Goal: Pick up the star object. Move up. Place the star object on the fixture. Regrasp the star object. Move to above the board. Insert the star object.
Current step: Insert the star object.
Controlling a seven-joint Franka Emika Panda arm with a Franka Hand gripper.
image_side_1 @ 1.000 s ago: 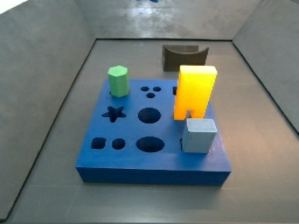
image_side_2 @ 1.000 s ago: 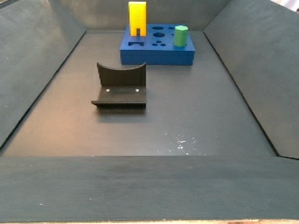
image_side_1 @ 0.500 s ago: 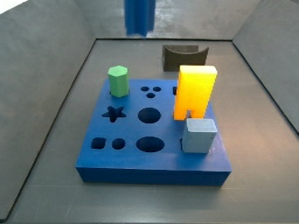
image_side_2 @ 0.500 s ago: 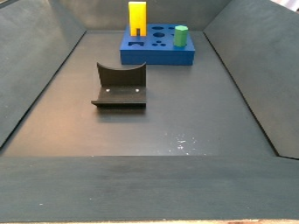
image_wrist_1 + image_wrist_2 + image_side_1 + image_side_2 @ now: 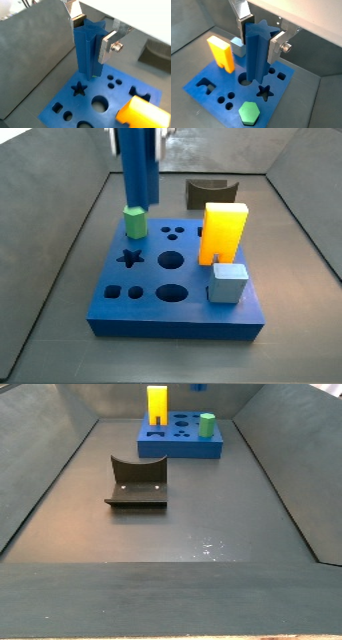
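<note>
wrist views: gripper [image 5: 261,31] jaws clamp star object [image 5: 258,55] above board [image 5: 211,87].

Since a second ago, when only the star object showed in a side view, the gripper [image 5: 138,134] comes down from the top edge with the star object [image 5: 138,168] clamped upright between its fingers [image 5: 278,46], its lower end now hanging above the board [image 5: 120,313].
</note>
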